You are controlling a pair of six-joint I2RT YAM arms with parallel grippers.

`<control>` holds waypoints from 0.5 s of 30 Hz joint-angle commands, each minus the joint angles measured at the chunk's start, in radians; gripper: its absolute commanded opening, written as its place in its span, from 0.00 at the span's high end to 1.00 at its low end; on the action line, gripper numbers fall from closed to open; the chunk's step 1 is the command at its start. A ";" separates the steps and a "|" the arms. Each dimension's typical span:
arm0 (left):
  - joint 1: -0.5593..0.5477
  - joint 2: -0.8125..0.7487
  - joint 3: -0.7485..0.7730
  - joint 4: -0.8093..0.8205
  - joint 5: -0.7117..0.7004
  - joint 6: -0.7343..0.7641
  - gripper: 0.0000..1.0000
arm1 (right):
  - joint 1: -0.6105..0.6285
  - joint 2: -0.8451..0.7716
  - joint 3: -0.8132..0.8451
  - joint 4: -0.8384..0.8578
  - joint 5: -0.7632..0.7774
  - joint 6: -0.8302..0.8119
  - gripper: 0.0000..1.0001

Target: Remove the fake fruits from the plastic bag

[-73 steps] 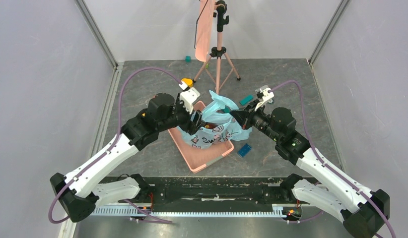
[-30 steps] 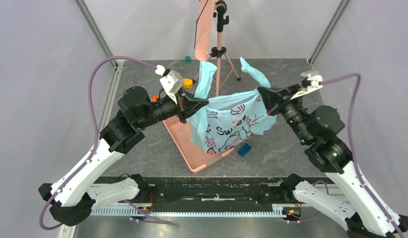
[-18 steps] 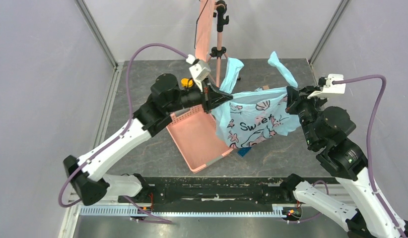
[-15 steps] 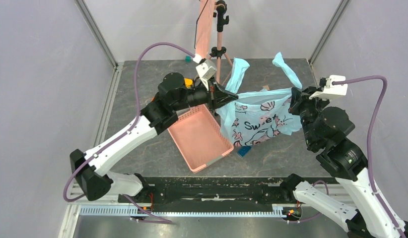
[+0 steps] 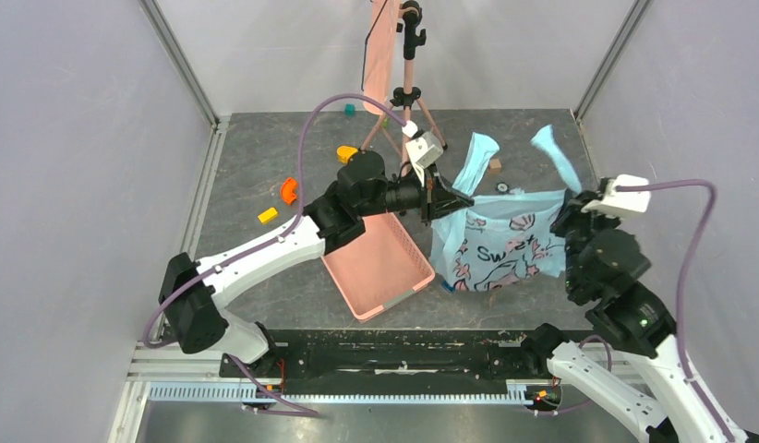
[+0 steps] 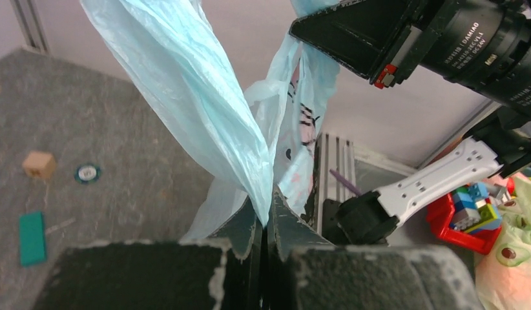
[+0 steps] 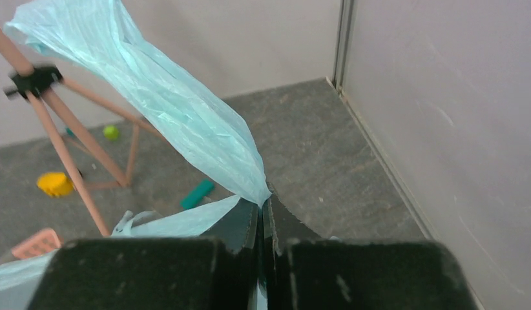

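"The plastic bag (image 5: 505, 247) has come up off the pink basket (image 5: 376, 268) and moved over to the right of the frame, hasn't it?"

"Yes, and it's strung between both arms. The left gripper (image 5: 448, 201) is clenched on one handle, and the right gripper (image 5: 572, 210) is pinched tight on the other."

"So the mouth is pulled taut. That should help with getting things out, I'd guess. Any fake fruits showing?"

"None. The blue film hides whatever is inside, and I can't tell whether the bag's bottom rests on the table (image 5: 246, 157)."

Grey mottled floor (image 5: 256, 148), pale lilac walls (image 5: 71, 138) 3 sides, pink tripod (image 5: 407, 92) @ back.
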 commanded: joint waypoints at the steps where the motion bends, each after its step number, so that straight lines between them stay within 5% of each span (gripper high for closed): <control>1: 0.003 0.023 -0.077 0.077 -0.023 -0.004 0.98 | -0.004 -0.044 -0.147 0.063 -0.098 0.015 1.00; 7: 0.002 -0.029 -0.145 0.061 -0.027 0.004 0.98 | -0.004 -0.026 -0.235 0.143 -0.355 0.024 1.00; 15: 0.006 -0.163 -0.215 -0.073 -0.130 0.127 0.98 | -0.004 0.018 -0.263 0.178 -0.390 0.048 0.99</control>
